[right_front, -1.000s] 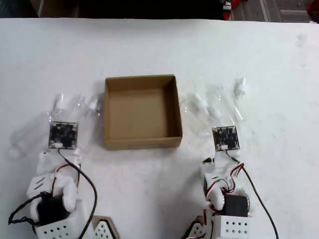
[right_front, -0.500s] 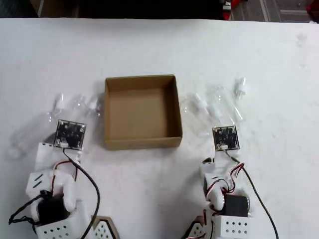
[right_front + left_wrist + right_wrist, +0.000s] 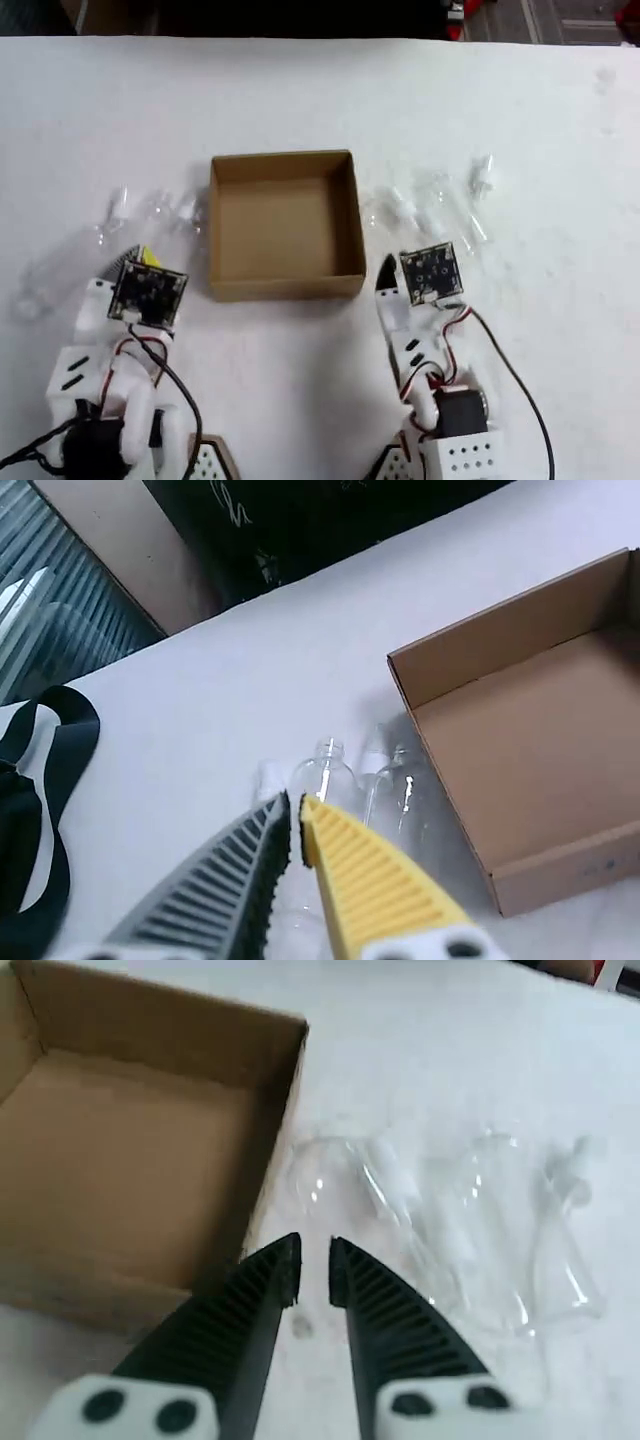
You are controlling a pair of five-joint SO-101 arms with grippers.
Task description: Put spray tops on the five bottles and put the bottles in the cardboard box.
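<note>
Cardboard box (image 3: 286, 287) mid-table, clear bottles (image 3: 325, 776) on either side, left gripper (image 3: 296, 816) pinched closed, right gripper (image 3: 314, 1260) narrowly parted, empty.

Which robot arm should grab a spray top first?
Right arm. The right gripper points at the spray tops lying on its side of the cardboard box; the left gripper is across the box, beside bottles.
</note>
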